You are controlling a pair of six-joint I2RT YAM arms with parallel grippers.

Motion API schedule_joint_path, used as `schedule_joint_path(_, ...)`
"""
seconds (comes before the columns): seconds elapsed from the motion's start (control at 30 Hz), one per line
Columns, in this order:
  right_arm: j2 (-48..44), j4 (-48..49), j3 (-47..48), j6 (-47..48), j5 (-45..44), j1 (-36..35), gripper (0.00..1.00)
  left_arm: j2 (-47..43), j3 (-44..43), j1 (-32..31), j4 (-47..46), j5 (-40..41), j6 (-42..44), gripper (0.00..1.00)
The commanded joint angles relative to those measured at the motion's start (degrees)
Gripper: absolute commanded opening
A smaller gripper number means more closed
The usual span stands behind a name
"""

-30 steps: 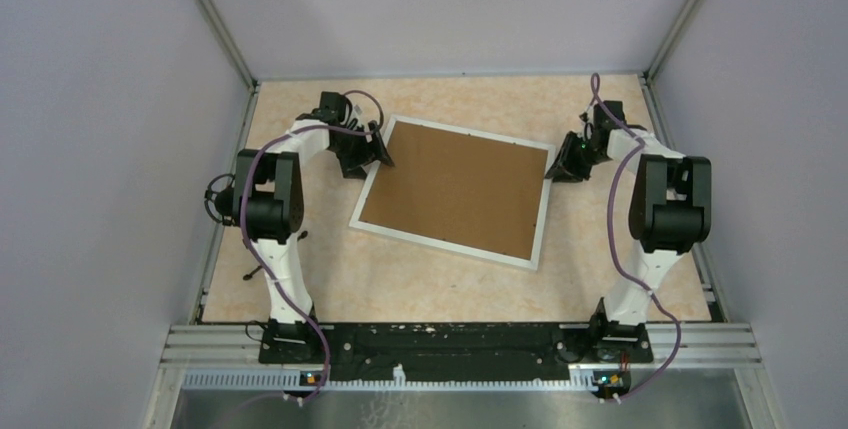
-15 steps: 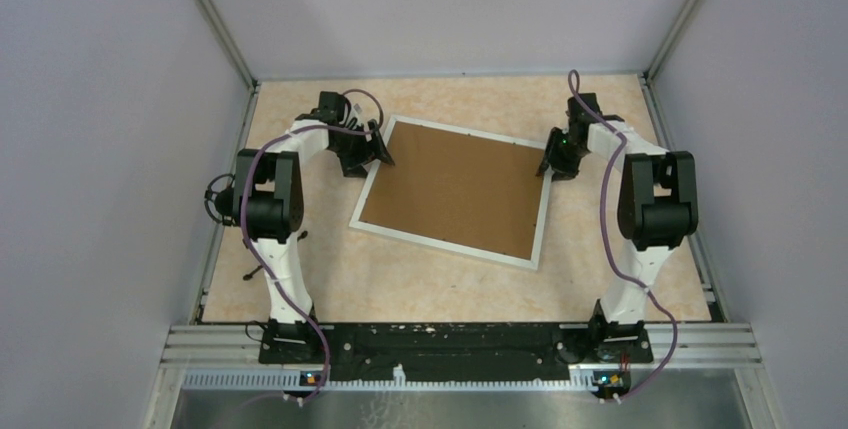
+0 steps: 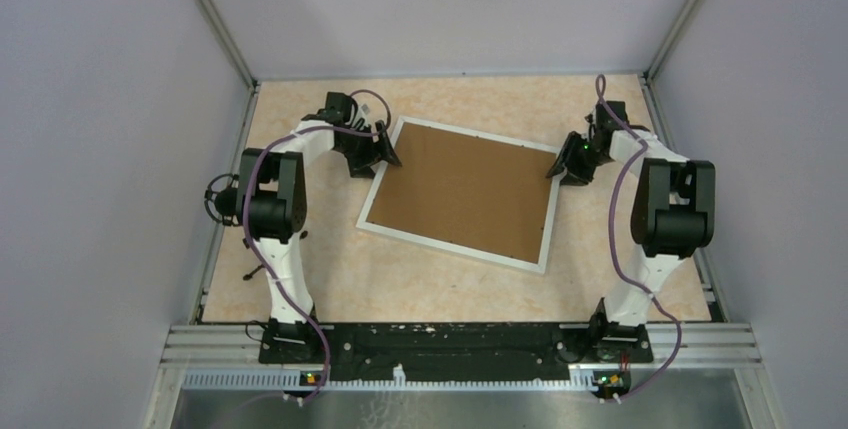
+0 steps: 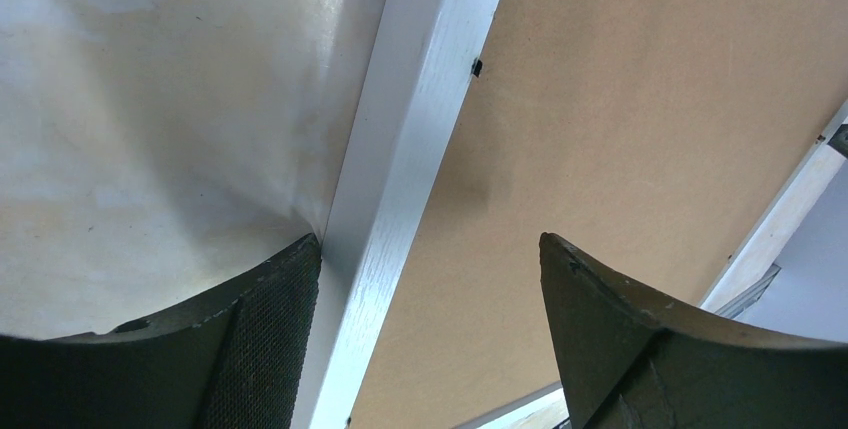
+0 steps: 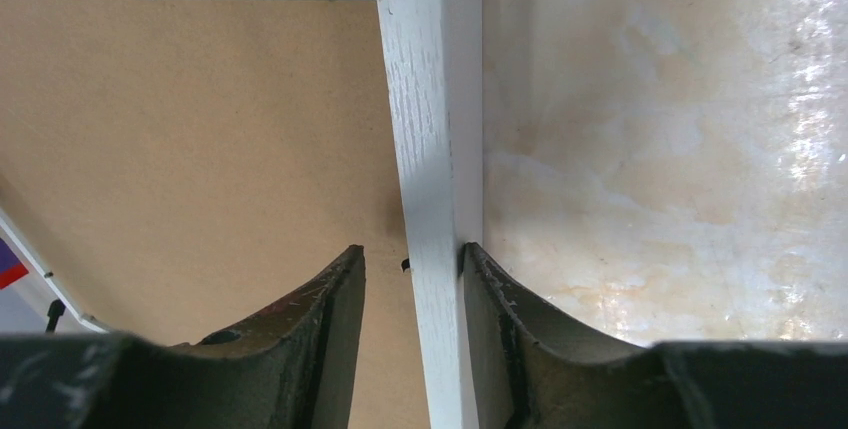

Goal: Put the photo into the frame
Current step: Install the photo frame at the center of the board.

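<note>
The frame (image 3: 450, 248) lies face down and skewed on the table, its thin white bars around a brown backing board (image 3: 460, 189). The photo is hidden. My left gripper (image 3: 386, 154) is open across the frame's left bar (image 4: 420, 119). Its left finger (image 4: 270, 329) touches the bar's outer side, and the other hangs over the board (image 4: 620, 129). My right gripper (image 3: 563, 166) straddles the right bar (image 5: 425, 119) near the far right corner, open. Its outer finger (image 5: 500, 319) rests against the bar, while the inner one stands off it above the board (image 5: 200, 129).
The beige marbled tabletop (image 3: 300, 289) is boxed in by pale walls at the left, right and back. An aluminium rail (image 3: 460, 344) carrying both arm bases runs along the near edge.
The frame has slid a little to the right. My left gripper followed it. My right gripper swung in toward the bar, then back right, and its jaws widened.
</note>
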State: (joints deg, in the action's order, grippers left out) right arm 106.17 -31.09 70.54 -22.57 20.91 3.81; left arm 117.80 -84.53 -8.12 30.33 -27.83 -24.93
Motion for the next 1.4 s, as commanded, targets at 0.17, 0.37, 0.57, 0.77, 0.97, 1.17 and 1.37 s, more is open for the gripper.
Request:
schedule_joint_path(0.17,-4.7,3.4,-2.9,0.7,7.4,1.6,0.4,1.9,1.1,-1.8,0.0,-4.7,-0.6,0.84)
schedule_joint_path(0.37,-5.8,6.4,-7.4,0.1,10.8,4.4,0.34,2.0,0.9,-1.8,0.2,-4.4,-0.6,0.84)
schedule_joint_path(0.57,-4.7,8.2,-9.1,-0.1,12.6,4.4,0.25,2.2,1.1,-1.8,0.2,-4.4,-0.6,0.84)
schedule_joint_path(0.77,-4.9,7.5,-9.3,1.2,9.9,4.5,0.25,2.2,1.0,-1.8,0.1,-4.6,-0.6,0.84)
schedule_joint_path(0.97,-2.9,7.6,-9.5,1.0,4.6,3.6,0.25,2.2,1.2,-1.9,0.0,-5.1,-0.6,0.84)
schedule_joint_path(1.17,0.4,3.5,-8.0,0.2,-9.1,-1.0,0.25,2.2,1.2,-1.9,-0.1,-5.4,-0.6,0.83)
schedule_joint_path(1.37,8.4,-2.7,-2.7,-0.2,-23.9,-10.1,0.25,2.1,1.1,-2.5,0.1,-4.7,-0.4,0.83)
